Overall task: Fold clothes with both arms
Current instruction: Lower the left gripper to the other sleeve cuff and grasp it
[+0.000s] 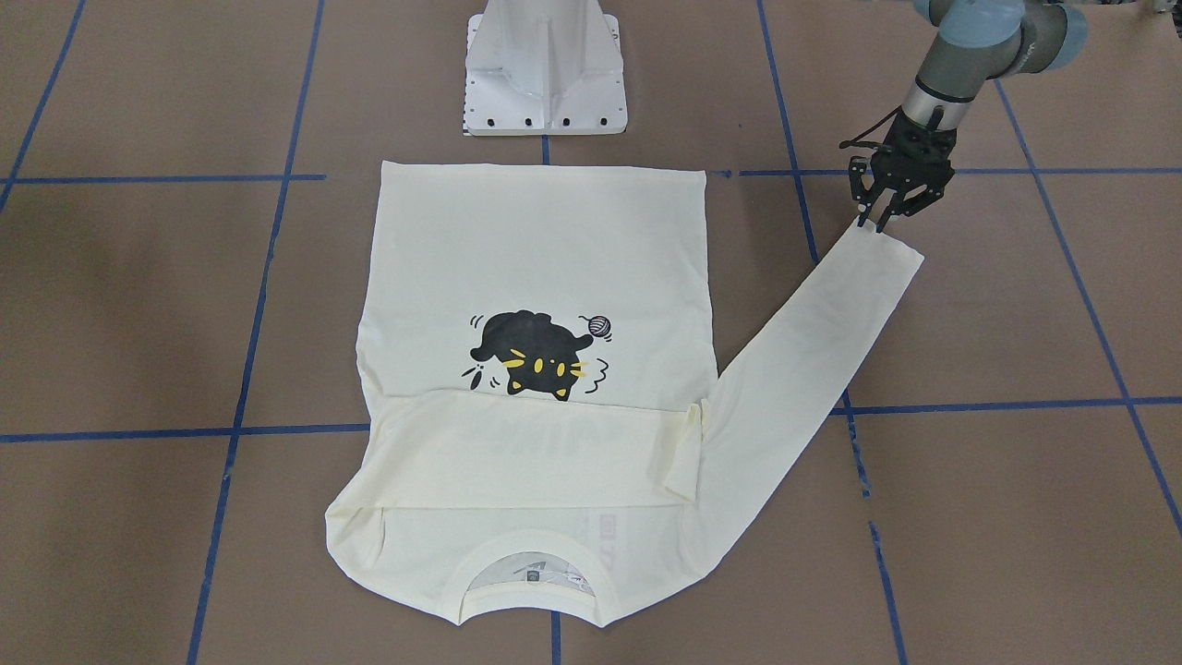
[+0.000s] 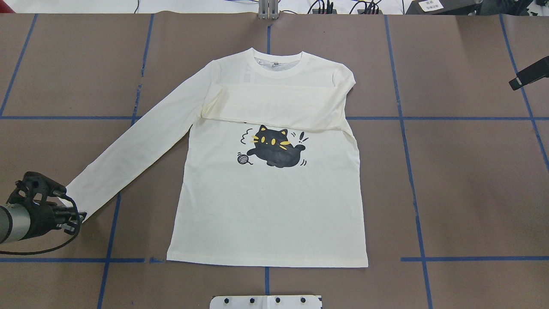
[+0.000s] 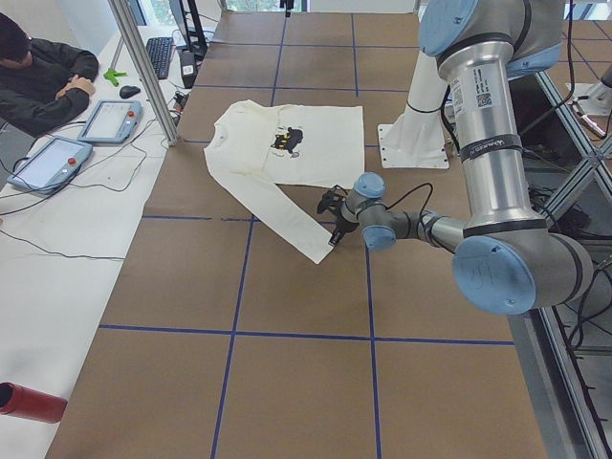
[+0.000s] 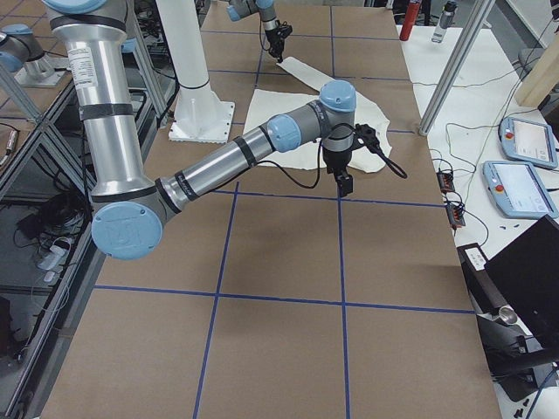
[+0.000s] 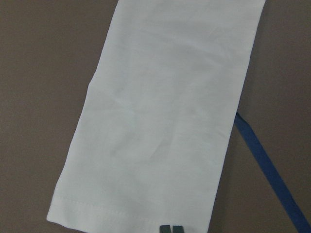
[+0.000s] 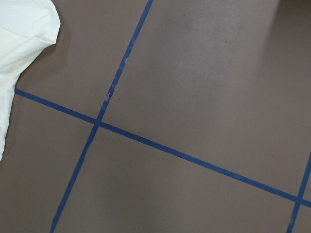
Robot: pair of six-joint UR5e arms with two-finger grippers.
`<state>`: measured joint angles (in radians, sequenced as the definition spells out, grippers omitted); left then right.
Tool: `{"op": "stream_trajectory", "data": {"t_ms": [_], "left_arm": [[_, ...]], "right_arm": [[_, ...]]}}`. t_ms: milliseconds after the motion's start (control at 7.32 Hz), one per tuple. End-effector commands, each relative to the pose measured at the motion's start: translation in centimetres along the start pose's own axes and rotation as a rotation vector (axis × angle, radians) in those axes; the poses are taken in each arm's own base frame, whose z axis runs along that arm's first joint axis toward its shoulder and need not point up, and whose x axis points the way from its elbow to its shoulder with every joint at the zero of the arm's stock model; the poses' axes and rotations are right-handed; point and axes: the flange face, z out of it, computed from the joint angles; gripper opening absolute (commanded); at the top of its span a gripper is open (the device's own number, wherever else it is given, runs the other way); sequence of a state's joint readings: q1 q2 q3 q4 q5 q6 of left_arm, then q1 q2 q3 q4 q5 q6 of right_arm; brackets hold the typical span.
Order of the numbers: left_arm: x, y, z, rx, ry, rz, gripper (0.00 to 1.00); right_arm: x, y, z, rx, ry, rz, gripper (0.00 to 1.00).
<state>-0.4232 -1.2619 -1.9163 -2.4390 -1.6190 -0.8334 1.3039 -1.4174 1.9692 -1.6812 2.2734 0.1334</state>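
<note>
Front-facing: shirt (image 1: 536, 249) flat on table (image 1: 138, 305), print up, free sleeve (image 1: 803, 360) slanting out to left gripper (image 1: 875, 220). Left wrist: fingers (image 5: 166, 228) slightly apart at cuff hem, sleeve's long axis straight ahead. Right side: right gripper (image 4: 343, 183) apart from shirt, finger state unreadable.

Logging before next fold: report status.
Left end effector just opening at cream-white long-sleeved shirt, at cuff. Right end effector off cloth, state unclear. No obstruction seen.
</note>
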Motion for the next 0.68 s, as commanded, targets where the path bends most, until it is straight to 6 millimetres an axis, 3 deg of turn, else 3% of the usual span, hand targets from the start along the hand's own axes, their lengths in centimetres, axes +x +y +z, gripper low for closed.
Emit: {"op": "stream_trajectory", "data": {"t_ms": [0,273,547], "left_arm": [[-0.07,0.00,0.07,0.002,-0.004,0.000,0.87],[0.14,-0.15,0.41,-0.007,-0.021,0.000,0.86],[0.17,-0.20,0.78,-0.014,-0.029,-0.001,0.74]], "right_arm": [[0.04,0.00,0.04,-0.001,0.000,0.001,1.00],[0.08,0.06,0.08,-0.002,0.000,0.002,1.00],[0.15,0.25,0.16,-0.005,-0.001,0.004,1.00]]}}
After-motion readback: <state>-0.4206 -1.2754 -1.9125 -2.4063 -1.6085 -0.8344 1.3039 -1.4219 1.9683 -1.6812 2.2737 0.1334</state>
